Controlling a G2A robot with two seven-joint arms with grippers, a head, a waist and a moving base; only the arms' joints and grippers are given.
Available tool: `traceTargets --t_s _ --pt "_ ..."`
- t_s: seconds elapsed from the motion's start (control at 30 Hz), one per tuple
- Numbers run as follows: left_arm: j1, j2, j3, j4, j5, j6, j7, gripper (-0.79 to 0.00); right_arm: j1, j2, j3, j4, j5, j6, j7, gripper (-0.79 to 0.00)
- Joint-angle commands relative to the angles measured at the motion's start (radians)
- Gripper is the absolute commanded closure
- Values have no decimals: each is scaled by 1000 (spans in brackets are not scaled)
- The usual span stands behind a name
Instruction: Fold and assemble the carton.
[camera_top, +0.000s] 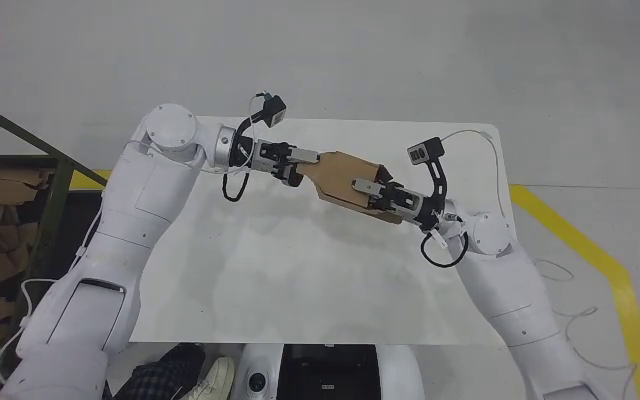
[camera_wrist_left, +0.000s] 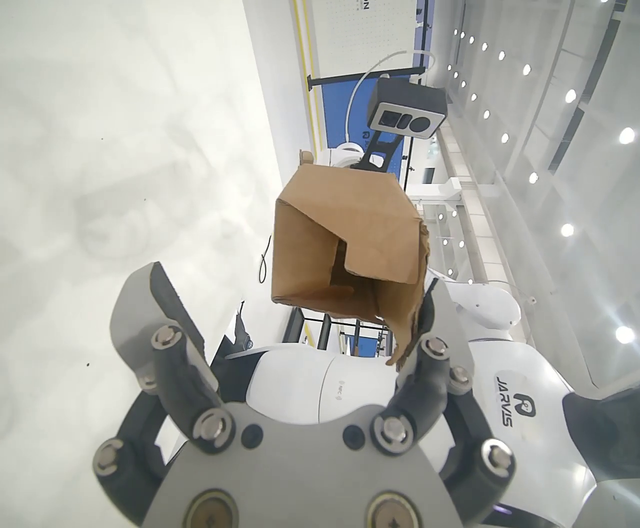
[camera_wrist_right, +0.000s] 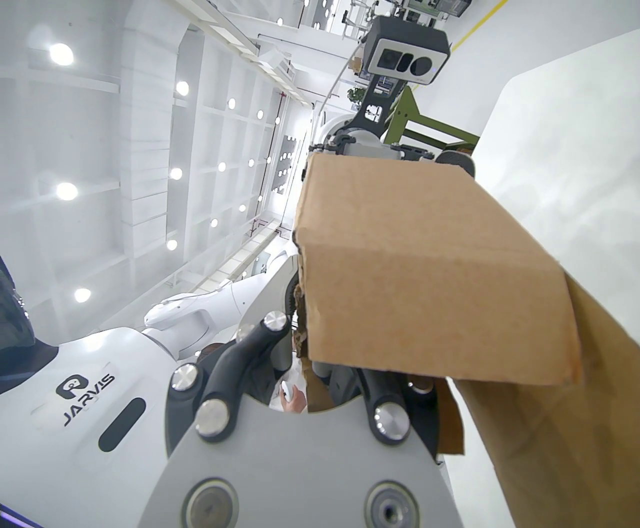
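Note:
A brown cardboard carton (camera_top: 345, 178) hangs above the white table (camera_top: 300, 290), between the two arms. My right gripper (camera_top: 374, 190) is shut on its right end; in the right wrist view the carton (camera_wrist_right: 425, 270) covers one finger and the gripper (camera_wrist_right: 340, 360) clamps a wall edge. My left gripper (camera_top: 306, 166) is at the carton's left end. In the left wrist view it (camera_wrist_left: 292, 290) stands open, facing the carton's (camera_wrist_left: 345, 220) partly folded open end. A loose ragged flap (camera_wrist_left: 405, 340) rests against one of its fingers (camera_wrist_left: 440, 320).
The table's far edge and right corner (camera_top: 490, 130) lie close behind the carton. A green frame with stacked cardboard (camera_top: 25, 190) stands off the table's left side. A yellow floor line (camera_top: 570, 235) runs at the right.

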Motion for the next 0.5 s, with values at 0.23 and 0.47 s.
traceTargets --t_s 0.23,0.47 --pt "-1 -3 16 8 -21 -3 4 -785 -5 -1 -1 -10 19 1 8 0" --pt "-4 -9 31 13 -48 -17 11 -785 -5 -2 -2 -6 44 3 17 0"
